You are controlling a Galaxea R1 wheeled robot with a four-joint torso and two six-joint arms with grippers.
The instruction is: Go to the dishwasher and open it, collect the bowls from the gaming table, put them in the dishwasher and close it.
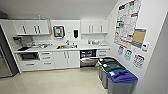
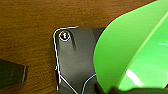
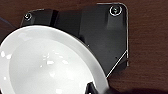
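While each pincer seems to grip a bowl by its rim, how far either is open I cannot tell: the green bowl (image 2: 135, 52) sits close at the left wrist, the white bowl (image 3: 47, 65) at the right, both carried, I judge, toward the dishwasher (image 1: 88, 58), open under the bench (image 1: 75, 47) near its right end.

green bowl (image 2: 135, 52) and white bowl (image 3: 47, 65) cut off by frame edges, dishwasher (image 1: 88, 58) interior blurred
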